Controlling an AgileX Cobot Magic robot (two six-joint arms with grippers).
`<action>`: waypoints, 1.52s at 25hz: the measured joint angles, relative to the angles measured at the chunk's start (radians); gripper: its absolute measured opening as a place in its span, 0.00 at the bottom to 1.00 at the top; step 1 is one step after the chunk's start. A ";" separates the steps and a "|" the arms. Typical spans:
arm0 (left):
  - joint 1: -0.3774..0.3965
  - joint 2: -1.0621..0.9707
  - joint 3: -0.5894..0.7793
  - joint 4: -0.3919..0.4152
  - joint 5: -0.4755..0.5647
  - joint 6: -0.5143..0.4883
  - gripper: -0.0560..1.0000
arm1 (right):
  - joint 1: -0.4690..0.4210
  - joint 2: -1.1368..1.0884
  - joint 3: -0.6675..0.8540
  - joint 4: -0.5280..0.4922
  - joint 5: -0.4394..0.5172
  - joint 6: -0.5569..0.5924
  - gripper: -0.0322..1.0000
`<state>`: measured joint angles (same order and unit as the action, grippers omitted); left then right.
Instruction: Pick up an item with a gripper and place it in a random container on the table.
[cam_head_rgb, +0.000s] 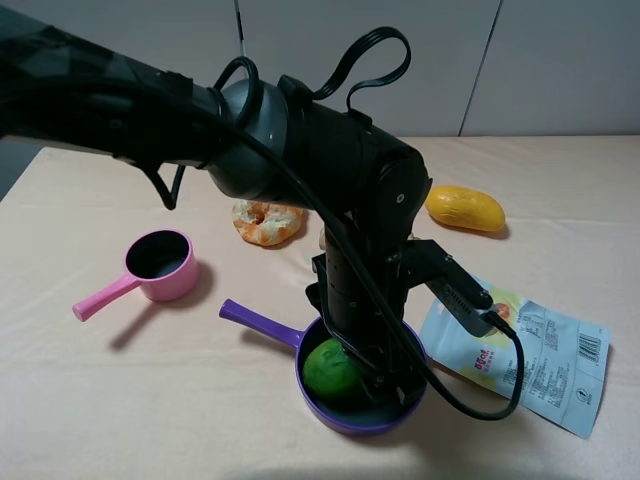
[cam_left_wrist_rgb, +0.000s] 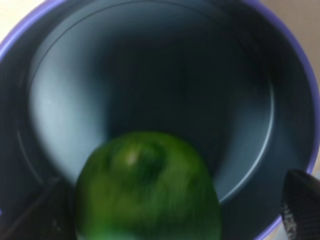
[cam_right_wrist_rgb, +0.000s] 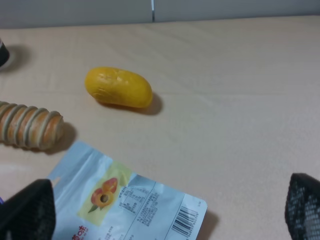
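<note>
The bright green fruit (cam_head_rgb: 330, 368) lies inside the round purple frying pan (cam_head_rgb: 362, 424), whose handle (cam_head_rgb: 260, 322) points left on the beige table (cam_head_rgb: 120, 400). My left gripper (cam_head_rgb: 388, 385) reaches down into the pan just right of the fruit. In the left wrist view the fruit (cam_left_wrist_rgb: 147, 190) is blurred and sits between the widely spread black fingertips (cam_left_wrist_rgb: 300, 207) over the pan's dark grey inside (cam_left_wrist_rgb: 165, 75), with a gap only on the right. My right gripper (cam_right_wrist_rgb: 165, 215) is open and empty above the table; it does not show in the high view.
A small pink saucepan (cam_head_rgb: 160, 262) stands to the left. A yellow mango-shaped fruit (cam_head_rgb: 465, 208) (cam_right_wrist_rgb: 119, 87), an orange-and-white ring-shaped bread (cam_head_rgb: 267, 222), a striped bread roll (cam_right_wrist_rgb: 27, 125) and a snack packet (cam_head_rgb: 525, 350) (cam_right_wrist_rgb: 130, 200) lie around the pan.
</note>
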<state>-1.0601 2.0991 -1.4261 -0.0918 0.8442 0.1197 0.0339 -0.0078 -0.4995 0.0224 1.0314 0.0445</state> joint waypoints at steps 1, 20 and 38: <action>0.000 0.000 0.000 -0.002 0.000 0.000 0.87 | 0.000 0.000 0.000 0.000 0.000 0.000 0.70; 0.000 -0.166 -0.065 0.077 0.149 -0.098 0.89 | 0.000 0.000 0.000 0.000 0.000 0.000 0.70; 0.000 -0.476 -0.061 0.228 0.329 -0.266 0.89 | 0.000 0.000 0.000 0.000 0.000 0.000 0.70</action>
<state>-1.0601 1.6230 -1.4876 0.1363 1.1737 -0.1460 0.0339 -0.0078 -0.4995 0.0224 1.0314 0.0445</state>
